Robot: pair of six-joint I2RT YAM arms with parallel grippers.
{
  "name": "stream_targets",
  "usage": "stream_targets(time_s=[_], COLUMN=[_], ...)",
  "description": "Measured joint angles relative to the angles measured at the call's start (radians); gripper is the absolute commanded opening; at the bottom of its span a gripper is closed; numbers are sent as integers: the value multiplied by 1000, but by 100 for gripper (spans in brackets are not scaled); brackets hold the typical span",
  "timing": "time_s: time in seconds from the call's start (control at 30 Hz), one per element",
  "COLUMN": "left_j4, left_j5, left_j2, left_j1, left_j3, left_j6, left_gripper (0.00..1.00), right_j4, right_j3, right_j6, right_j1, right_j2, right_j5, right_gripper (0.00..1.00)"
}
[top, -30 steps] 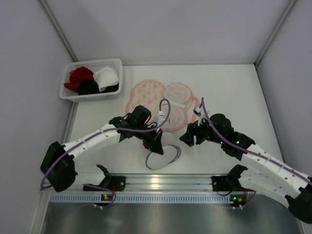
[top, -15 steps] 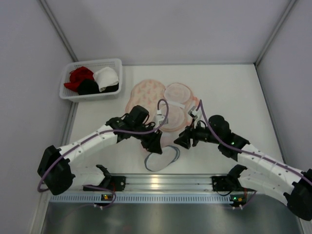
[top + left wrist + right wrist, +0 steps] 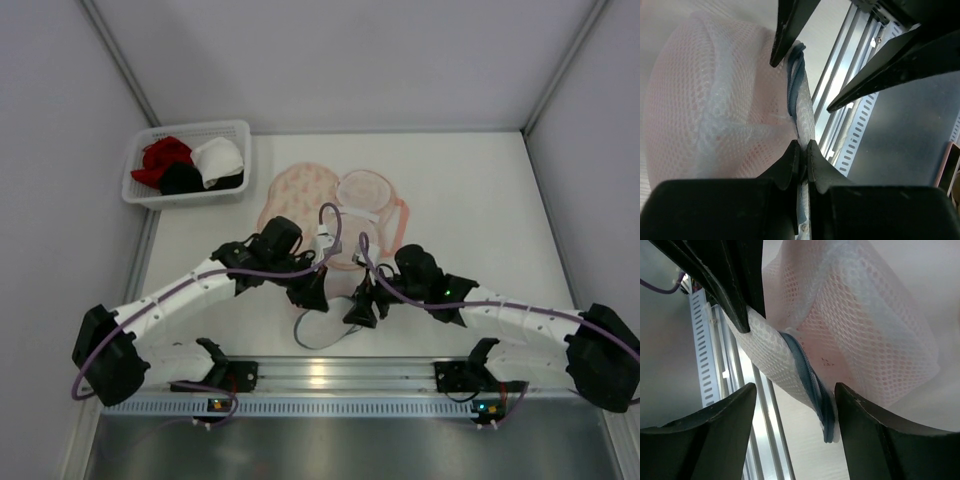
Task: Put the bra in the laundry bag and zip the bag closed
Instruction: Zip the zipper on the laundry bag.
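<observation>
Basket [image 3: 138, 192] at the far left corner of the table [image 3: 480, 200], with a red garment [image 3: 160, 155], a black one [image 3: 181, 179] and a white one [image 3: 219, 156] piled in it. To its right, mid-table, lies the laundry bag [image 3: 295, 190], its peach floral dome facing up. Its pale mesh runs toward me, down to the zip rim [image 3: 796, 85]. My left gripper [image 3: 312, 290] is pinched tight on that rim, the two fingers pressed together with the white tape and blue-grey zip squeezed between them and the mesh bulging to one side. Just to the right, my right gripper [image 3: 358, 310] stands with its jaws apart. One finger is on each side of the same zip edge, and it comes right up against one of them in my wrist view. Farther back and to the right, the bra [image 3: 368, 190] lies on the table against the floral dome, pale pink cups up and a strap trailing off its right side. I cannot tell whether any of it is already under the mesh.
</observation>
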Motion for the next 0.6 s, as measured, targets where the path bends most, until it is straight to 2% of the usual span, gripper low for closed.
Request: stream_targets(time_s=[0.1,0.17,0.2,0.23,0.3,0.33,0.47,0.6], left_j4=[-6,-11,-13,-13,-23,-27,-42,-81], left_j5=[0,0,0,-1,-9,-21,-80,-128], left_j2=[-25,-42,-50,-56,-70,-76,-83,-95], left_j1=[0,0,0,0,0,2,9,9], left_j3=[4,14,21,27,42,46,80,142], left_j6=[-5,-16,-22,-26,-34,-39,-94,-188], left_gripper=[0,0,0,0,0,0,0,0], right_j4=[-3,-2,4,11,12,11,-42,-93], right_j3=[19,39,47,53,62,66,111,148], right_j6=[-22,-35,-36,-37,-33,-22,73,243], right_j1=[31,41,44,45,46,47,47,45], right_j2=[41,60,65,68,69,69,68,45], right_j5=[19,39,52,67,93,108,130,109], right_gripper=[65,53,45,25,3,0,0,0])
